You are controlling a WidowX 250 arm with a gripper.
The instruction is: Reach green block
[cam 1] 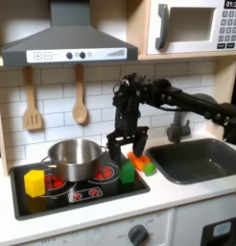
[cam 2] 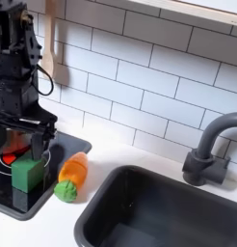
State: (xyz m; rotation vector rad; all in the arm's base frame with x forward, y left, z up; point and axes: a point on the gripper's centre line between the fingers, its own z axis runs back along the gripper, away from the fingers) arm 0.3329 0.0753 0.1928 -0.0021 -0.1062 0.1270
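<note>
The claw [cam 1: 125, 144] hangs from the black arm with its tip pointing down, directly above the green block [cam 1: 128, 172]. In the second exterior view the claw [cam 2: 24, 135] has its two fingers spread apart, with open space between them and nothing held. Its fingertips [cam 2: 43, 147] sit just above the top of the green block [cam 2: 28, 176]; whether they touch it I cannot tell, though a thin gap seems to remain. By my judgement the reach is nearly finished: the claw is lined up over the block, and what is left is a short descent to bring the fingers around it.

The green block stands upright on the front right corner of the black toy stove [cam 1: 86, 197], at the edge nearest the sink. Just beside the green block, toward the sink, lies the orange toy with a green end [cam 2: 70, 175], resting on the white worktop [cam 1: 177, 197] close to the block without clearly touching it.

On the far side of the green block from the sink, the steel pot [cam 1: 74, 159] sits on the stove; its inside is not clear enough to say whether anything lies in it. Beyond the pot stands the yellow block [cam 1: 34, 182]. The sink [cam 2: 159, 207] holds nothing that I can see.
</note>
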